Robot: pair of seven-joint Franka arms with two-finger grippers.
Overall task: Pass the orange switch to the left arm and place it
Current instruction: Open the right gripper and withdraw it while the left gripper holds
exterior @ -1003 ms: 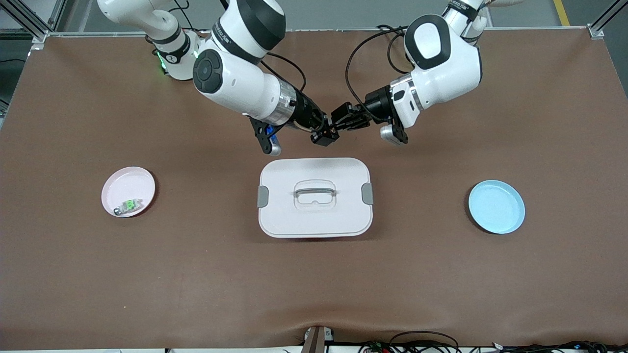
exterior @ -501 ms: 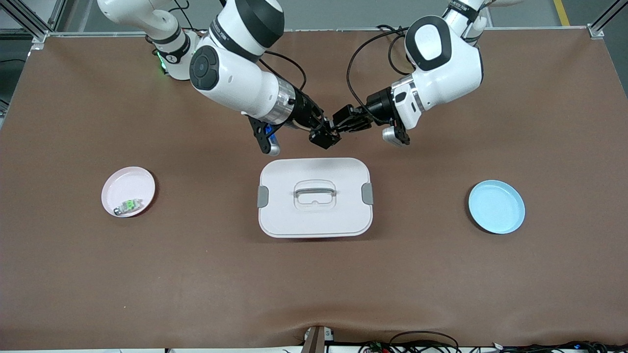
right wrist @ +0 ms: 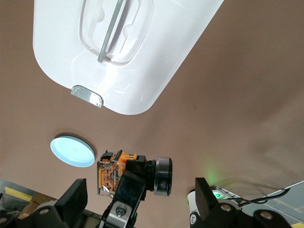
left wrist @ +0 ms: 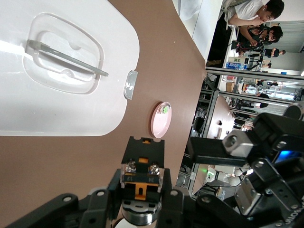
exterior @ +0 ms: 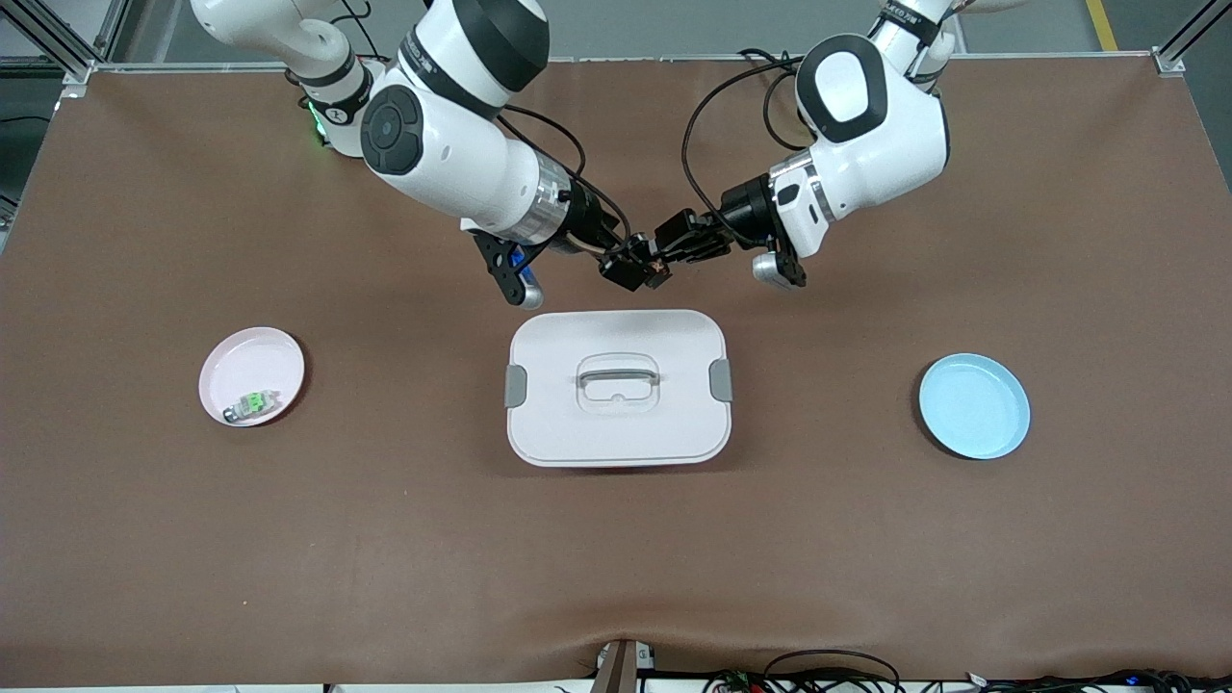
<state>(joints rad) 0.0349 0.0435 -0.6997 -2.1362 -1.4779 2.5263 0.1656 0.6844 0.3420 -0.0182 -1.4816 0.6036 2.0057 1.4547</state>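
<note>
Front view: two white jointed arms with black bands meeting in the air above the brown desk (exterior: 192, 539), over the strip just at 12 o'clock of the large white rounded-rectangular plastic box (exterior: 618, 387) with its recessed grey handle and two grey side latches.

Left end effector (exterior: 669, 252), reaching in from the 9 o'clock side, clamped on the tiny black blocky switch with an orange-brown face (exterior: 655, 266). In the left wrist view, switch (left wrist: 139, 179) seated between the black fingers (left wrist: 164, 190), its two metal terminals and orange tab facing the camera. In the right wrist view, same switch (right wrist: 112, 174) seen at the tip of that end effector (right wrist: 124, 179).

Right end effector (exterior: 628, 270), coming from the 3 o'clock side, tip close against the switch, fingers (right wrist: 75, 197) spread wide apart and holding nothing.

Small round pink plate (exterior: 251, 375) at 9 o'clock of the box, well apart from it, carrying a tiny clear-grey component with a green top (exterior: 253, 403). Small round light-blue plate (exterior: 973, 405) at 3 o'clock of the box, also well apart.
</note>
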